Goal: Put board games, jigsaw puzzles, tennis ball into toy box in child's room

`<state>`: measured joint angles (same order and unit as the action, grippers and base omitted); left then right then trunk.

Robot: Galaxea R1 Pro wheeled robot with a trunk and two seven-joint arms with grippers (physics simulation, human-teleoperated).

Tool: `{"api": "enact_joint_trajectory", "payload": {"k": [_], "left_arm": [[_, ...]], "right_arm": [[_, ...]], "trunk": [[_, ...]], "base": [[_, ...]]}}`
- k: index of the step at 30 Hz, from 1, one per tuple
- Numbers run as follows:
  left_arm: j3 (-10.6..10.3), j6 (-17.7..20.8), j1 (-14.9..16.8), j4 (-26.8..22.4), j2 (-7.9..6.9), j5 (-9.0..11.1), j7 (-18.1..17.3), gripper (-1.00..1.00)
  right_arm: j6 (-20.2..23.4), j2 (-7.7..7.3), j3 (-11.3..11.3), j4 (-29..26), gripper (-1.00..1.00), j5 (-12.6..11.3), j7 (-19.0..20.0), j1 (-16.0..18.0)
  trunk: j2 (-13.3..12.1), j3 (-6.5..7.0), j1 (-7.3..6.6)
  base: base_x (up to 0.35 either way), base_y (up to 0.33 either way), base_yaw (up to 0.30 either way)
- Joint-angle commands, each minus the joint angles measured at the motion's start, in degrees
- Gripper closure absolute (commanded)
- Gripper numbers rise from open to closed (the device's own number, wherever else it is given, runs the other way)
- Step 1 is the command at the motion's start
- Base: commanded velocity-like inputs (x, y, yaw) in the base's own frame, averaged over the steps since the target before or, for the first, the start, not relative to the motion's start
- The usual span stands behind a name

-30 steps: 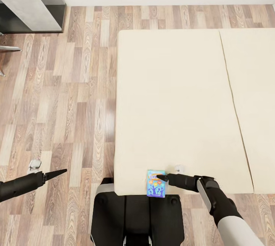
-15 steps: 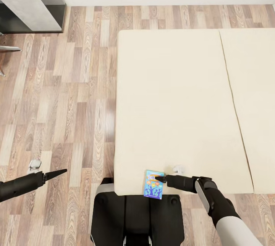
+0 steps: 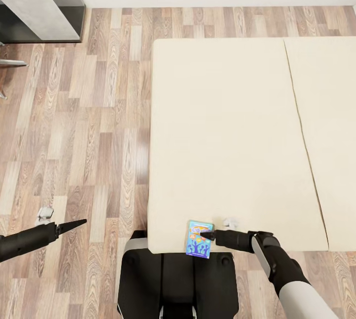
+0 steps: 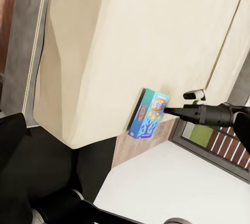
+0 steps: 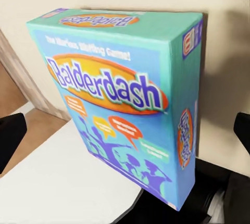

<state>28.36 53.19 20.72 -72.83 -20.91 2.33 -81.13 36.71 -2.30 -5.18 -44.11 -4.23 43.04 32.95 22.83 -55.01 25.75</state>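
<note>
the blue balderdash box [image 3: 200,239] overhangs the bed [image 3: 222,126] near edge, right tool [image 3: 206,234] tip at it, grip unclear; left tool [image 3: 74,223] looks wide open.

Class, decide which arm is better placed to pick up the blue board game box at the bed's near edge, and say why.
The right. Its gripper is already at the blue Balderdash board game box on the beige bed, and the right wrist camera faces the box squarely. The left gripper hangs over the wood-plank floor, well away from the bed.
</note>
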Motion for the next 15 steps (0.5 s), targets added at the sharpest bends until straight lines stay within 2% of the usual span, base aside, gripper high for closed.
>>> {"api": "enact_joint_trajectory", "payload": {"k": [1, 8, 15], "left_arm": [[0.0, 0.6, 0.0, 0.0, -0.01, 0.0, -0.2, -1.0], [0.0, 0.6, 0.0, 0.0, -0.01, 0.0, -0.2, -1.0], [0.0, 0.6, 0.0, 0.0, -0.01, 0.0, -0.2, -1.0]], "right_arm": [[0.5, 0.01, 0.1, 0.2, -1.0, -0.4, 0.0, 0.0], [0.0, 0.01, 2.1, 2.1, -1.0, -0.4, -0.1, 0.0], [-0.3, 0.07, 2.9, 2.9, -1.0, -0.4, -0.3, 0.0]], "trunk": [[0.1, -0.05, 0.03], [0.1, -0.05, 0.03], [0.1, -0.05, 0.03]], "base": [[0.0, 0.0, 0.0], [0.0, 0.0, 0.0], [0.0, 0.0, 0.0]]}}
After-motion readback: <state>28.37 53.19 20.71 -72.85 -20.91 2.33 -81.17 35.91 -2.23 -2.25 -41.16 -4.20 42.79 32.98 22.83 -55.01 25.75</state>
